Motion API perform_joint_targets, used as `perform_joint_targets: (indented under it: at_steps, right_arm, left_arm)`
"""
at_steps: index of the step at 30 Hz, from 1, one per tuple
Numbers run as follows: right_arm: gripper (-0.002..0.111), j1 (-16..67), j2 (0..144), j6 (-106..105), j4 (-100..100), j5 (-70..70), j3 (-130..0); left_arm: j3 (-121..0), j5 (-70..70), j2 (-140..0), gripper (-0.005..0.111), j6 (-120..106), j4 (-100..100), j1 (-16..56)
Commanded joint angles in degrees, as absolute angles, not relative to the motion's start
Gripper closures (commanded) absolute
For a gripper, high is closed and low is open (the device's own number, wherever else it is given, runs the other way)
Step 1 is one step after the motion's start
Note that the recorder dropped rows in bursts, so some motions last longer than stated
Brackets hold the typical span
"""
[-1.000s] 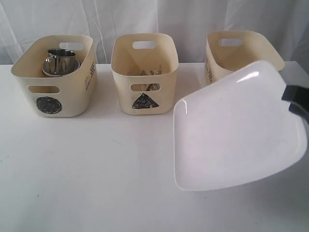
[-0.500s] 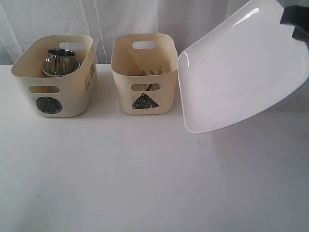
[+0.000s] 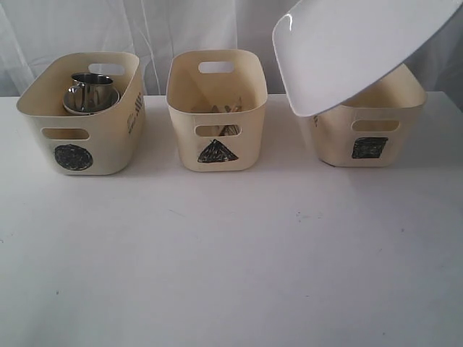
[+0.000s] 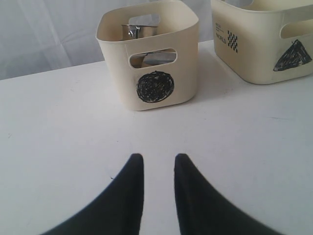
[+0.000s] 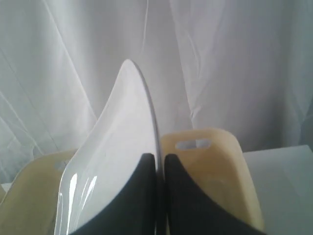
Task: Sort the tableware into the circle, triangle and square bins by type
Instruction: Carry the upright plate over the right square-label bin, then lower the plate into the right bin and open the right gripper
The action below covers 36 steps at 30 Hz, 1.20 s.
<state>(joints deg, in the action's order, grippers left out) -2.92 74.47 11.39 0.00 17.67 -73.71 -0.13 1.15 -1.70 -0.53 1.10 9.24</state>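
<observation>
The large white plate (image 3: pixel 354 47) hangs tilted in the air above the square bin (image 3: pixel 369 123), covering its back left rim. My right gripper (image 5: pixel 160 157) is shut on the plate's (image 5: pixel 117 161) edge; it is out of the exterior view. A steel mug (image 3: pixel 90 90) stands in a bowl inside the circle bin (image 3: pixel 79 116). Wooden chopsticks and cutlery (image 3: pixel 221 110) lie in the triangle bin (image 3: pixel 217 108). My left gripper (image 4: pixel 159 159) hovers open and empty over bare table, short of the circle bin (image 4: pixel 151 54).
The white table (image 3: pixel 217 253) runs from the bins to the near edge. A white curtain (image 3: pixel 181 25) hangs close behind the bins. The triangle bin (image 4: pixel 264 36) shows beside the circle bin in the left wrist view.
The plate has risen from low over the table at the right to high above the square bin, uncovering that bin's front. The left gripper has not moved.
</observation>
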Motion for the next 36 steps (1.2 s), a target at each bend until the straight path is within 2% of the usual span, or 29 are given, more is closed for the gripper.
perform_joint_targets:
  at_steps: [1,13,36]
  right_arm:
    - [0.108,-5.18,77.31,11.63,-1.25,12.91,-78.22]
    - [0.108,-9.31,86.01,11.63,-3.69,11.43,-86.95]
    - [0.108,-14.65,99.57,11.5,-5.12,7.64,-94.85]
  left_arm:
    - [0.0,1.15,-1.31,0.078,0.0,0.97,9.27]
    - [0.0,1.15,-1.31,0.078,0.0,0.97,9.27]
    - [0.0,1.15,-1.31,0.078,0.0,0.97,9.27]
